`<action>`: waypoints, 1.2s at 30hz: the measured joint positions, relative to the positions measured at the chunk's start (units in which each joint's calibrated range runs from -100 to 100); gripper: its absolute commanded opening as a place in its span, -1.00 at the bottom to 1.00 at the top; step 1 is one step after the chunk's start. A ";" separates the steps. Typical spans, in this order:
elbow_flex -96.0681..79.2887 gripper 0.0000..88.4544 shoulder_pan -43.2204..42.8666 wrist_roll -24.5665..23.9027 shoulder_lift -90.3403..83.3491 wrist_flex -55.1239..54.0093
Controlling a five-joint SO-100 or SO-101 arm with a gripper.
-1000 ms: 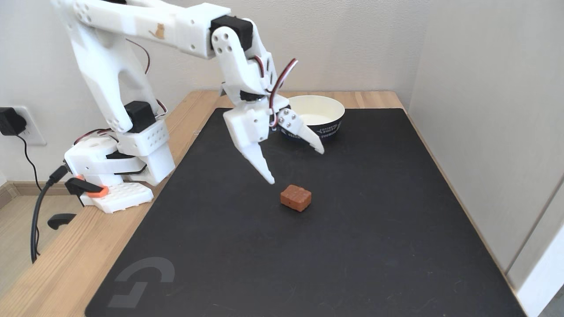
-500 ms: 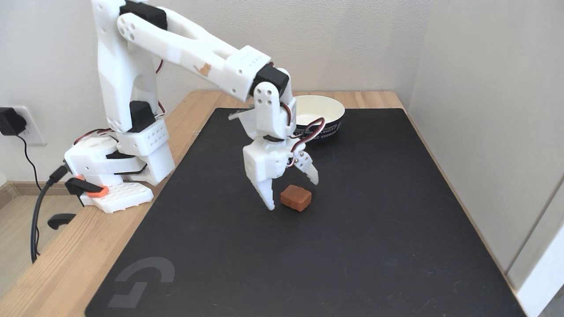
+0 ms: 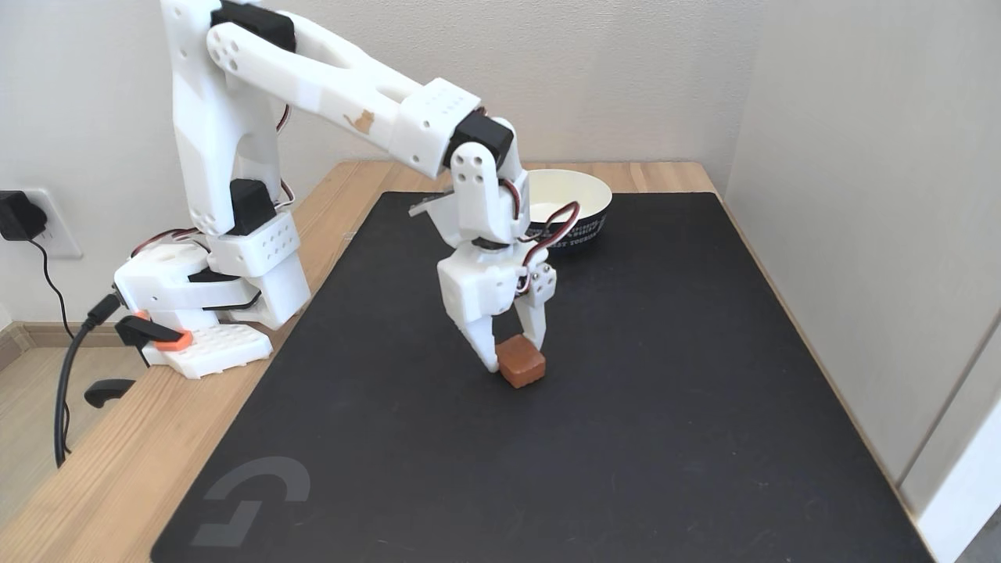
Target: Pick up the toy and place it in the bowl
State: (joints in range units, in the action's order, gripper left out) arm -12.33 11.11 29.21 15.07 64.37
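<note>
Jaws (image 3: 516, 357) narrowed onto the toy (image 3: 522, 362), one finger each side, block pinched between the tips and apparently resting on the black mat (image 3: 626, 438) on the desk (image 3: 102, 469); contact on the far side is hard to confirm. Bowl (image 3: 583, 223) sits behind the jaws, up and to the right in the fixed view, well apart. Risk: grip looks low on the tips and near one end of the block, so it could twist or slip out on the lift, or drop short of the bowl rim. Toy lies flat, grooved top up; long axis seems to run across the jaw gap toward the view's lower right, hard to tell.
</note>
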 measured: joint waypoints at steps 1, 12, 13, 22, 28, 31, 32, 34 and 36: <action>0.00 -0.92 0.00 0.00 0.00 -0.08; 3.31 -0.96 -1.00 -0.51 -1.58 -1.27; 3.31 -0.96 -1.66 -1.18 -3.41 -1.27; 1.32 -0.96 -14.23 -14.41 -24.73 -1.94; -10.30 -0.95 -28.63 -25.17 -33.81 -11.82; -16.82 -0.95 -35.87 -28.37 -36.64 -19.42; -19.18 -0.95 -37.20 -29.19 -37.39 -22.03; -24.00 -0.95 -41.12 -30.58 -37.80 -29.80; -25.98 -0.95 -40.95 -31.35 -38.05 -33.35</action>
State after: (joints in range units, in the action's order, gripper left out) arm -38.31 -29.84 -2.14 -22.98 31.03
